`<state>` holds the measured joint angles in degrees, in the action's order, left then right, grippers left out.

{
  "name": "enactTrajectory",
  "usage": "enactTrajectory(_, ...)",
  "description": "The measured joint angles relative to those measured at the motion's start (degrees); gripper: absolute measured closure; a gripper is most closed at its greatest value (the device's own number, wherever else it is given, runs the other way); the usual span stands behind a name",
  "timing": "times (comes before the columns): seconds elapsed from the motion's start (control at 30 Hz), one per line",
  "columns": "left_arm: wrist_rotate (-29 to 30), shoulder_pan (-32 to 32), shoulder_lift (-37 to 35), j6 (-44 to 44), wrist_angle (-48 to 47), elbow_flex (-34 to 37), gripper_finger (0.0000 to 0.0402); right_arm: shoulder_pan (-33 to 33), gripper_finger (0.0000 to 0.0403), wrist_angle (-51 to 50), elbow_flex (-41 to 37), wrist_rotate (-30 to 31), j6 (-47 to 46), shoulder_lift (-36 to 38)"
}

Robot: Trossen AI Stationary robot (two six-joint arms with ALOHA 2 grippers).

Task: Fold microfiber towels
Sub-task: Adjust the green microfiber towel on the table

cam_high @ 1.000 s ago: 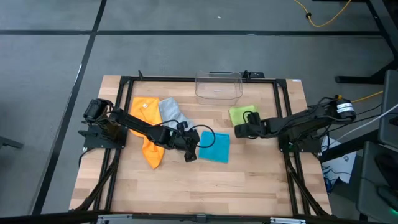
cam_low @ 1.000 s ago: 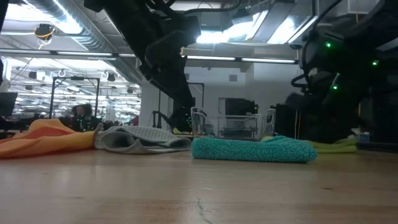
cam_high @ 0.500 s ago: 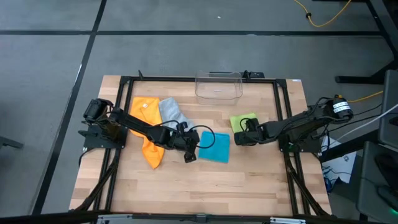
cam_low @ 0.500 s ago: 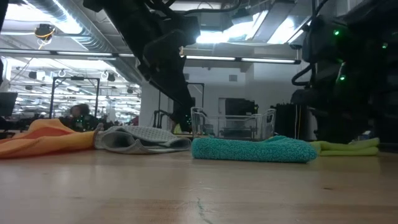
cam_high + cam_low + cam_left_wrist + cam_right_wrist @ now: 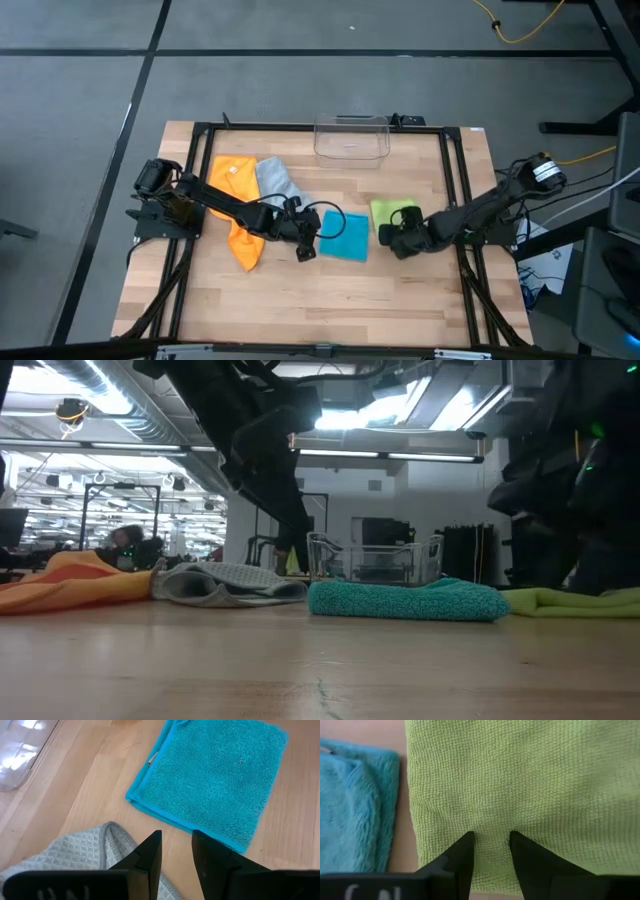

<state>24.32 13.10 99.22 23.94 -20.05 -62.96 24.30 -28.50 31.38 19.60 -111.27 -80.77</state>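
Near the table's right edge: right gripper (image 5: 490,851) low over the lime green towel (image 5: 520,790), fingers slightly parted, gripping its cloth. Mid-table: folded teal towel (image 5: 345,238); left gripper (image 5: 176,855) released, empty. Toward the left edge: grey towel (image 5: 275,182), orange towel (image 5: 238,200), unfolded.

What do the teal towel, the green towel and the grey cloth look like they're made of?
Teal towel: plush, fuzzy looped pile, probably microfiber terry, with a stitched edge. Green towel: flatter, fine knit-like weave, likely a smoother microfiber. Grey cloth: small square waffle pattern, so it seems a waffle-weave microfiber. All look matte and soft; the fibre itself can't be confirmed.
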Motion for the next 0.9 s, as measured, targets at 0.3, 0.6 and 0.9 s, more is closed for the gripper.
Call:
enactTrajectory(0.3,0.0,0.0,0.0,1.03,-0.04,0.0,0.0301,5.32,0.027,3.45,0.69,4.57,-6.95,-3.22)
enactTrajectory(0.6,0.0,0.04,0.0,1.03,-0.07,0.0,0.0301,5.66,0.0269,-19.45,13.7,6.12,-3.49,-2.58)
enactTrajectory(0.9,0.02,0.04,0.0,1.01,-0.04,0.0,0.0302,4.47,0.0269,-40.04,19.64,15.9,5.85,-2.71)
